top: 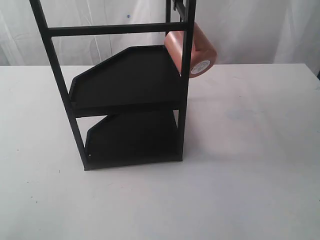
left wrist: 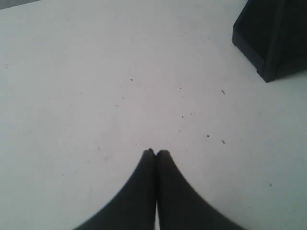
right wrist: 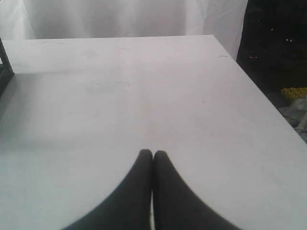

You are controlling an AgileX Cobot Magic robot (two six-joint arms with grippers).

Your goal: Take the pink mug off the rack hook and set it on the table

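The pink mug (top: 197, 50) hangs tilted at the top right of the black rack (top: 125, 95), its stickered base toward the camera; the rack hook (top: 176, 5) that carries it is mostly cut off by the frame's upper edge. Below lies the white table (top: 250, 165). Neither arm shows in the exterior view. In the left wrist view my left gripper (left wrist: 156, 152) is shut, empty, over bare table (left wrist: 96, 96), with a corner of the rack (left wrist: 271, 38) some way off. In the right wrist view my right gripper (right wrist: 153, 152) is shut and empty above the table (right wrist: 144, 96).
The rack has two angled black shelves (top: 127, 80). White curtains (top: 250, 25) hang behind the table. In the right wrist view the table's edge (right wrist: 268, 105) drops to a dark floor with clutter (right wrist: 295, 100), and a rack post (right wrist: 5, 62) stands at the side.
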